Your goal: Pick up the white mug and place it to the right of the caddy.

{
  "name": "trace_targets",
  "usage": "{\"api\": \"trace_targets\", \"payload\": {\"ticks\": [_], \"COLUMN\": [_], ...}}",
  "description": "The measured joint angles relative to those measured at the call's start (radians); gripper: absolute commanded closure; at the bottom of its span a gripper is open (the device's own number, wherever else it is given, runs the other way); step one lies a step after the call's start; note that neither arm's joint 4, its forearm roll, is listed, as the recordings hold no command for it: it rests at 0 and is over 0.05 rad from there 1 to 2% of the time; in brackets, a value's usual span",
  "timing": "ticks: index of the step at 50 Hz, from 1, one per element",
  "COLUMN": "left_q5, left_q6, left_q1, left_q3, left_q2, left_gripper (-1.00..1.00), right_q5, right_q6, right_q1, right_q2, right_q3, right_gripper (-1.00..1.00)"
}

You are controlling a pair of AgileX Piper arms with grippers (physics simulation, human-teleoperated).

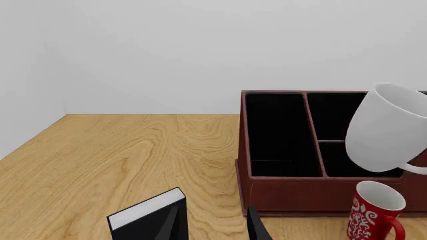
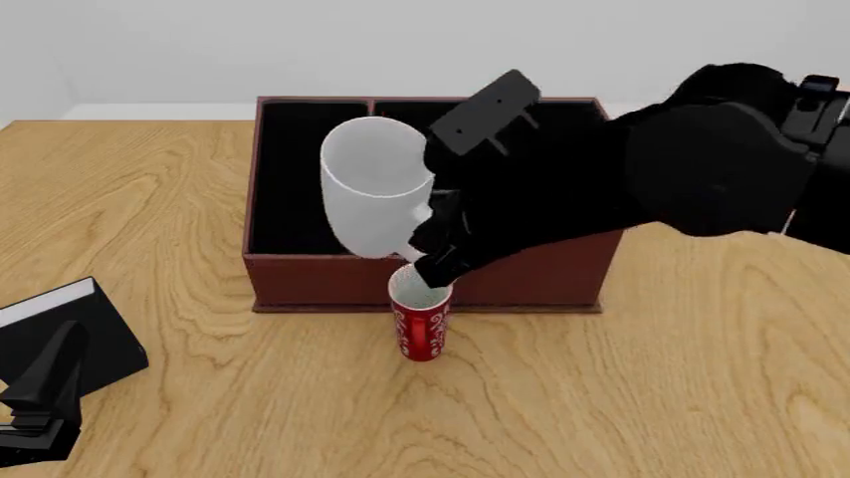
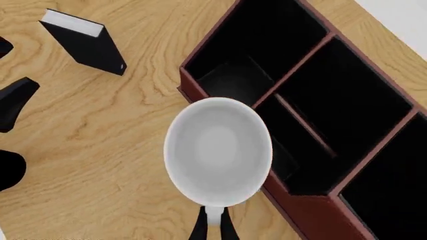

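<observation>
The right tool (image 3: 212, 226), clamped on the white mug's (image 2: 376, 186) handle, holds it tilted above the caddy (image 2: 531, 282); left tool (image 1: 217, 225) apart.

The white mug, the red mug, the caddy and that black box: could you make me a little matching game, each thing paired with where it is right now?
Things:
1. white mug
2. red mug
3. caddy
4. black box with a white edge

Places or states:
A. lying on the table by the left gripper
B. held off the table, tilted, by the right gripper at its handle
C. standing upright on the table just in front of the caddy
D. standing at the middle of the table, its black-lined compartments empty

Pairs: 1-B, 2-C, 3-D, 4-A
</observation>
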Motion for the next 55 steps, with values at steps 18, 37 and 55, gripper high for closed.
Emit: {"api": "trace_targets", "payload": {"ticks": [18, 37, 55], "left_q5": [0.0, 0.0, 0.0], "left_q6": [0.0, 0.0, 0.0], "left_q1": [0.0, 0.0, 0.0], "left_q3": [0.0, 0.0, 0.0], "left_q2": [0.0, 0.0, 0.0], "left_gripper": [-1.0, -1.0, -1.0], "right_q5": [0.038, 0.072, 0.139], "right_q6": [0.0, 0.004, 0.024], "right_q1": [-0.093, -0.209, -0.346], "right_q2": [-0.196, -0.38, -0.574], "right_q3": [0.087, 0.218, 0.338], "right_gripper": [1.0, 1.0, 1.0]}}
